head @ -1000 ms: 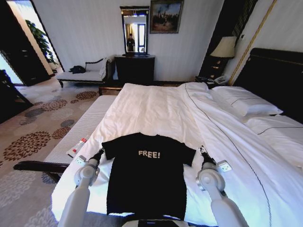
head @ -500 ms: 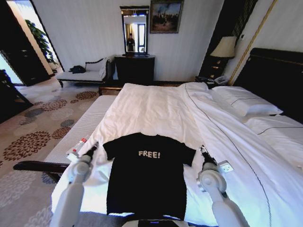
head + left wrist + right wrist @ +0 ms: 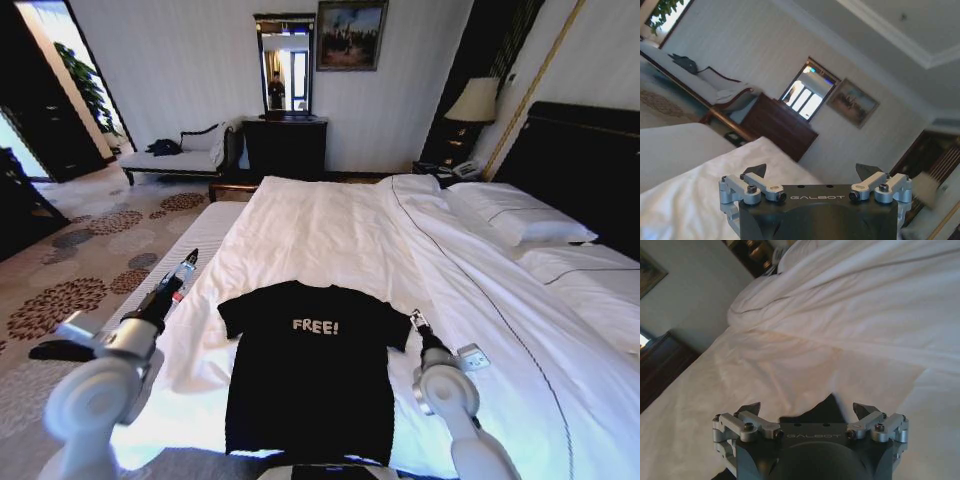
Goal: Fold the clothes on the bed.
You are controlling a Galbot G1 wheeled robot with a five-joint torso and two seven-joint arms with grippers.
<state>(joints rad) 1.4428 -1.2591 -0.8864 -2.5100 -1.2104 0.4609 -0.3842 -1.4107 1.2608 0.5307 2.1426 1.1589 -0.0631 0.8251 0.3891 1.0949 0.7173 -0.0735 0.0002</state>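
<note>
Since the earlier frames the left arm has lifted off the left sleeve and swung out to the robot's left, clear of the garment; the right arm has stayed by the right sleeve, its tip shifted slightly towards the collar side.

Head view: the black T-shirt [image 3: 308,372] lies flat and unfolded, chest up, "FREE!" lettering showing, on the near end of the bed [image 3: 330,225], on the white duvet. The left gripper [image 3: 183,271] is raised, pointing away from the robot over the pale bench [image 3: 195,250] beside the bed's left edge, well apart from the shirt. A small white bottle with a red cap [image 3: 165,303] lies on that bench, partly behind the arm. The right gripper [image 3: 416,321] sits at the edge of the right sleeve, low over the duvet; contact cannot be confirmed.

Left wrist view: the left gripper [image 3: 812,172] has its fingertips [image 3: 756,170] spread wide apart with nothing between them. Beyond it are white bedding, a dark dresser [image 3: 777,125] and a mirror [image 3: 807,94].

Right wrist view: the right gripper [image 3: 810,411] has its fingers apart, holding nothing. A point of the black shirt fabric [image 3: 826,407] shows between them, lying on the duvet [image 3: 840,340].
</note>
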